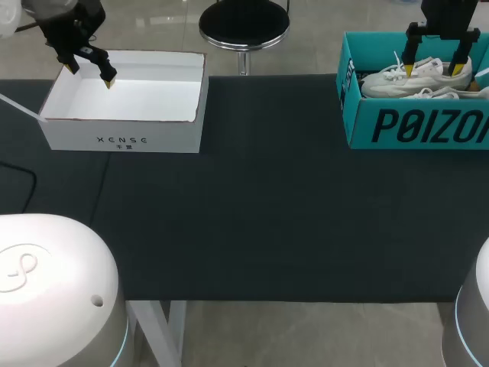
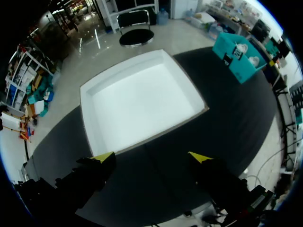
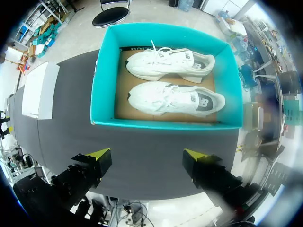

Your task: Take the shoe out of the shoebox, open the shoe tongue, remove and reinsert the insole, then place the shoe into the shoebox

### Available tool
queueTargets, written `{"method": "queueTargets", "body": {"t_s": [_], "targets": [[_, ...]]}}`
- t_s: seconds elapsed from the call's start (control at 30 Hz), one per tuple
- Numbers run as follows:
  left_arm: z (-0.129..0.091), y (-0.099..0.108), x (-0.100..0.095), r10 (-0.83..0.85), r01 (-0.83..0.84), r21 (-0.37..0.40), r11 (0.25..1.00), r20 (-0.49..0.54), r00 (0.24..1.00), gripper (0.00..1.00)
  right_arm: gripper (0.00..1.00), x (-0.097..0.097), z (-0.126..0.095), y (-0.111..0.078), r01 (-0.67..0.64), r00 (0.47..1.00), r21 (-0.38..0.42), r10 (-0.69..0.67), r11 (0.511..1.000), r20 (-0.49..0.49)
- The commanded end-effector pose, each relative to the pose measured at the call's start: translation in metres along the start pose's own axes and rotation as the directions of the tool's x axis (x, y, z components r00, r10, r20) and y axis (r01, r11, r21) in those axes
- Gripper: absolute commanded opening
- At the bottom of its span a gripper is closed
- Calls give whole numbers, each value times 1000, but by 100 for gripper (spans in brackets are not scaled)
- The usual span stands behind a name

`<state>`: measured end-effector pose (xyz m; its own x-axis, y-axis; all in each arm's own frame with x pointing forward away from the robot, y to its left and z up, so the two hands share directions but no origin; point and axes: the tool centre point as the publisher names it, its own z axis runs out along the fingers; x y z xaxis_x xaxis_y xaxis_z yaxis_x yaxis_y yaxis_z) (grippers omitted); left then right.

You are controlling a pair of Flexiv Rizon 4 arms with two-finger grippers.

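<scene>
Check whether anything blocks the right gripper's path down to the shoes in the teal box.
Nothing visible does. The right gripper hangs open above the teal shoebox, which has no lid on it. Both white shoes lie uncovered inside, with only open air between the fingers and the shoes.

The head camera is looking down from above and behind, well back from the teal box (image 1: 361, 122), taking in the whole table (image 1: 267, 214). The right wrist camera is hanging high above the teal box, facing almost straight down into it, with the right gripper (image 3: 146, 153) showing just short of its near wall. The left wrist camera is sitting well apart from the teal box, looking down past the left gripper (image 2: 151, 156) onto the white box (image 2: 142, 94). All three views are sharing the teal box, white box and table.
</scene>
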<state>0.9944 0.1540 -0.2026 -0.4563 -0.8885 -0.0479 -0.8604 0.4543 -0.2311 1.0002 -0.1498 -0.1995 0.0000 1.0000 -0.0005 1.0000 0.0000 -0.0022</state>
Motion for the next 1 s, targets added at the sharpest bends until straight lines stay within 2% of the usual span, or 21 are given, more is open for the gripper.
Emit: {"method": "queueTargets", "body": {"t_s": [0.03,0.5,0.67,0.8,1.0], "targets": [[0,1,0,1,-1,0,1000,1,1000,100,100,0,0,0,0,1000,-1,0,1000,0],[0,1,0,1,-1,0,1000,1,1000,100,100,0,0,0,0,1000,-1,0,1000,0],[0,1,0,1,-1,0,1000,1,1000,100,100,-35,16,8,-95,994,-1,95,995,45],[0,1,0,1,-1,0,1000,1,1000,100,100,-65,30,6,-146,986,8,144,989,83],[0,1,0,1,-1,0,1000,1,1000,100,100,-99,42,-1,-199,975,17,196,980,103]]}}
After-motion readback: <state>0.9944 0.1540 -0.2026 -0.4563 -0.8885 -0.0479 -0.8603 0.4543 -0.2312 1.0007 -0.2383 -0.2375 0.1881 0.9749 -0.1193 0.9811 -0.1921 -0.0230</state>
